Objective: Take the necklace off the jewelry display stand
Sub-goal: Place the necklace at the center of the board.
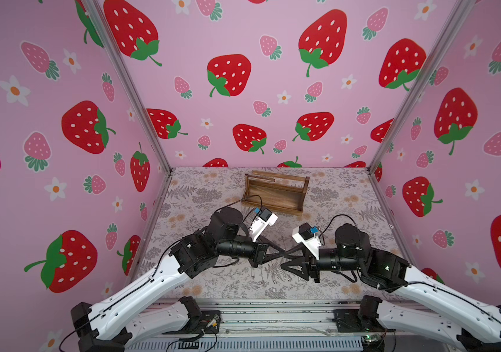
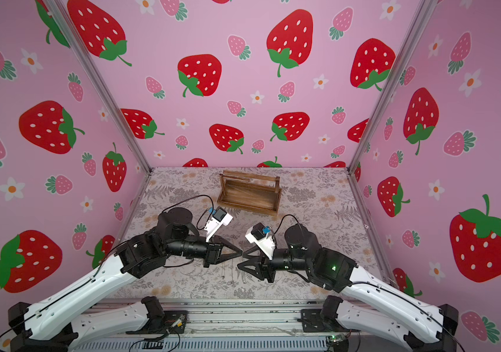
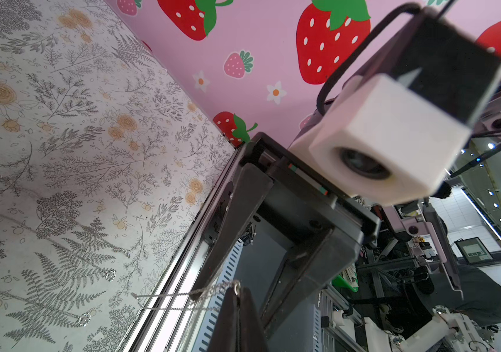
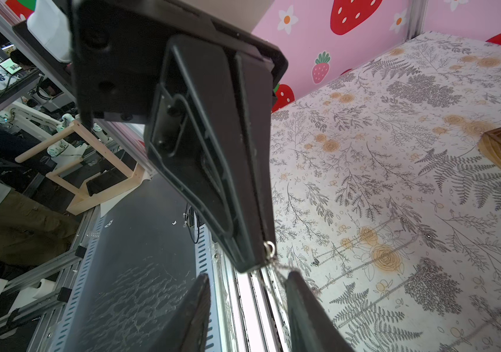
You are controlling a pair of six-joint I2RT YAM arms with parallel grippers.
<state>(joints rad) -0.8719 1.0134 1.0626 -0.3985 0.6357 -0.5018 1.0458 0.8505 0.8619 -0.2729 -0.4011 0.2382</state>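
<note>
My left gripper (image 3: 237, 292) is pressed together on the necklace (image 3: 182, 294). It pinches the thin silver chain right beside the small ring (image 4: 269, 247) at its end. In the left wrist view the chain runs out from my closed tips in fine strands. Other thin chains lie on the flowered table (image 1: 200, 274), with small sparkling pieces on them. In both top views the held chain is only a faint line dropping from my tips toward 6 o'clock.

My right gripper (image 2: 240, 260) faces the left one almost tip to tip, over the middle of the table and a little toward the front edge. Its jaws stand apart and are not closed on anything. In the right wrist view the left gripper's tip sits just ahead of the gap between my right fingers (image 4: 304, 304). The chain passes close by one of them, but I cannot tell whether it touches.

The stand (image 1: 275, 192) sits at about 12 o'clock from the two tips, at the back of the table, well apart from both grippers and from the necklace. It is brown wood and stands upright, with its tray base flat on the table, a post at each end and thin bars across the top. One corner of the tray shows at the edge of the right wrist view.
</note>
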